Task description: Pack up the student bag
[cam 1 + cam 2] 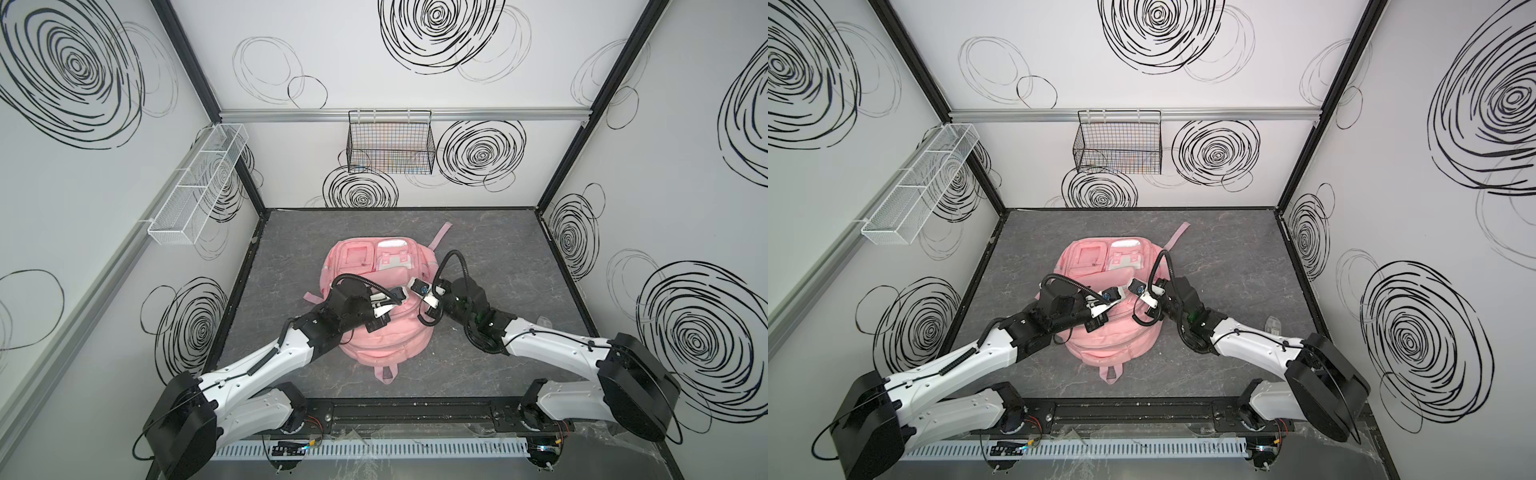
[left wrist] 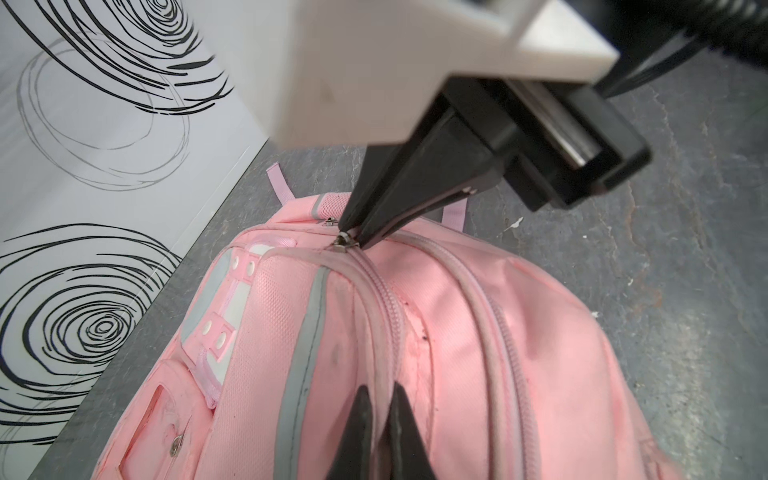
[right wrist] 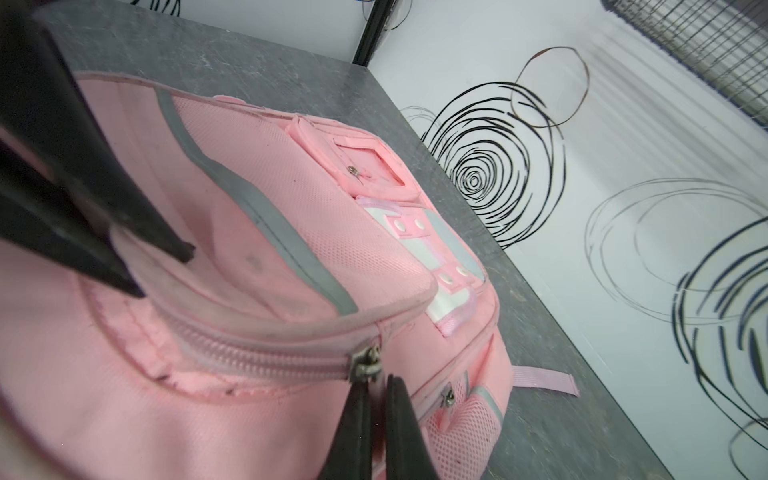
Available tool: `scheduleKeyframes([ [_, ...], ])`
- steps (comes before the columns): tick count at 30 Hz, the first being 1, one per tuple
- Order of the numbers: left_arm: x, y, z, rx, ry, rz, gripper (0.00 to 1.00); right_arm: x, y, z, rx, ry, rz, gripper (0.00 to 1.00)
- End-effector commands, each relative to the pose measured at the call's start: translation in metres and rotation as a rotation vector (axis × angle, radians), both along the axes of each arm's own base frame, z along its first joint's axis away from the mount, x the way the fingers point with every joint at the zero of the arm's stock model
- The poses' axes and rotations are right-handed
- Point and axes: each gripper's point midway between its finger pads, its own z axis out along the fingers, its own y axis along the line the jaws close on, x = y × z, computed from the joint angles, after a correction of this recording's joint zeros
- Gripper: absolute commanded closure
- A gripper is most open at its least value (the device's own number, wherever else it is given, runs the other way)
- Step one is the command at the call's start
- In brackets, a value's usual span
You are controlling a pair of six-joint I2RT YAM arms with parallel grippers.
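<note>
The big pink fabric backpack [image 1: 386, 345] [image 1: 1113, 345] lies in the middle of the grey marbled tabletop [image 1: 498, 257], at the centre of the frame in both top views. Its long axis runs up and down the picture. The pink carry loop [image 1: 384, 374] points to the lower edge, and the end with the white flap patch [image 1: 395, 257] points to the upper edge, front side up. A pink strap [image 1: 440, 235] trails off toward the upper right.

The left gripper [image 2: 381, 388] is nipped tight on the piped rim [image 3: 291, 320] of the front pocket, with fabric caught between its black fingers. The right gripper [image 3: 377, 380] is closed too — its tips pinch the metal zipper pull [image 3: 365, 368] at the end of the pink zip. The two grippers sit near each other over the bag's middle. Any lettering on the patch is too small to read.
</note>
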Motion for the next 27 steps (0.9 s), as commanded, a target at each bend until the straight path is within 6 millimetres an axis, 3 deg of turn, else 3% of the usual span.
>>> scheduleKeyframes([
  [1, 0.021, 0.005, 0.025, -0.064, -0.041, 0.096, 1.00, 0.018, -0.029, 0.049, 0.084, -0.198, -0.197, 1.00],
  [7, 0.026, 0.007, 0.018, -0.061, 0.009, 0.121, 1.00, 0.023, -0.054, 0.068, 0.161, -0.301, -0.333, 1.00],
  [17, 0.029, -0.005, 0.016, -0.129, 0.100, 0.140, 1.00, -0.006, -0.045, 0.101, 0.224, -0.489, -0.253, 1.00],
  [21, 0.033, -0.002, 0.004, -0.087, 0.127, 0.170, 1.00, -0.011, -0.051, 0.106, 0.270, -0.477, -0.262, 1.00],
  [27, 0.038, 0.010, 0.009, -0.082, 0.092, 0.214, 1.00, -0.006, -0.069, 0.106, 0.368, -0.380, -0.333, 1.00],
])
